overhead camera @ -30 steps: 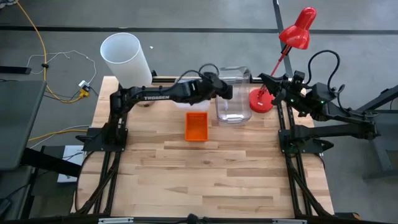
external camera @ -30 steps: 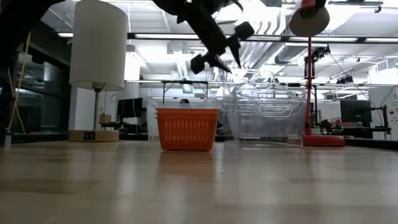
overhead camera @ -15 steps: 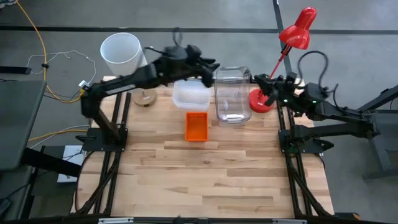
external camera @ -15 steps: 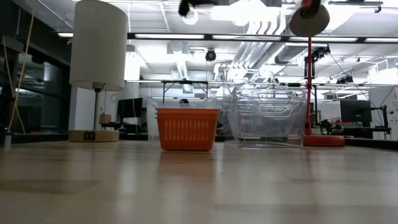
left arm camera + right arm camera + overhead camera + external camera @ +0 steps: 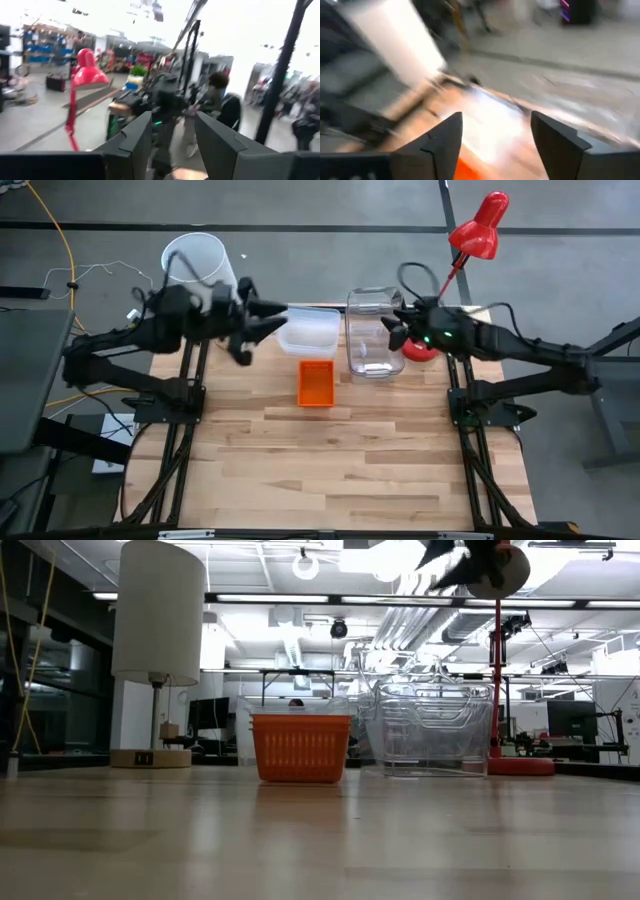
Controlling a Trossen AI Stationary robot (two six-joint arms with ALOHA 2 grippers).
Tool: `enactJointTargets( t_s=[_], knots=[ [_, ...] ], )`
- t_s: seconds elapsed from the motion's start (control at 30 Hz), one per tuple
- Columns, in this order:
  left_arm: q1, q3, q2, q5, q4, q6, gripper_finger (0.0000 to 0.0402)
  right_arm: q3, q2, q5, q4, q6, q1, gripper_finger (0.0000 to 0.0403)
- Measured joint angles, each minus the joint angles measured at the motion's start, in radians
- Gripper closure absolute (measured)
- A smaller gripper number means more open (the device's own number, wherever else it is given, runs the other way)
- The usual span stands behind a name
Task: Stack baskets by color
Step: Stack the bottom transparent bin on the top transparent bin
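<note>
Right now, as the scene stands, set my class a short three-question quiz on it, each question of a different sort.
1. True or false: the left tool holds nothing.
2. What stands nearest the right tool? A) white lamp shade B) tall clear bin C) orange basket
3. Short answer: what sits between the left tool and the tall clear bin?

Key: 1 true; 2 B; 3 the shallow clear bin.

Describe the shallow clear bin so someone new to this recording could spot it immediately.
From the white cylinder lamp shade at the table's far left corner, look right along the far edge. The shallow clear bin sits just behind the orange basket, lower and wider than the tall clear bin to its right.
</note>
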Motion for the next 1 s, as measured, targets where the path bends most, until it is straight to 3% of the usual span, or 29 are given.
enactJointTargets(
  t_s=[0.13, 0.27, 0.53, 0.77, 1.0],
  knots=[
    [-0.049, -0.15, -0.107, -0.059, 0.107, -0.045, 0.0264, 0.156, 0.125, 0.052, -0.377, 0.105, -0.057, 0.0168],
    [-0.085, -0.238, -0.165, -0.132, 0.161, -0.077, 0.0264, 0.196, 0.228, 0.094, -0.578, 0.194, -0.115, 0.0167],
    [-0.11, -0.269, -0.179, -0.182, 0.168, -0.104, 0.0264, 0.175, 0.367, 0.143, -0.538, 0.246, -0.237, 0.0167],
    [-0.109, -0.269, -0.178, -0.182, 0.167, -0.145, 0.0264, 0.174, 0.464, 0.065, -0.472, 0.216, -0.338, 0.0167],
    [-0.109, -0.269, -0.178, -0.182, 0.168, -0.148, 0.0264, 0.174, 0.494, 0.06, -0.439, 0.19, -0.387, 0.0179]
  ],
)
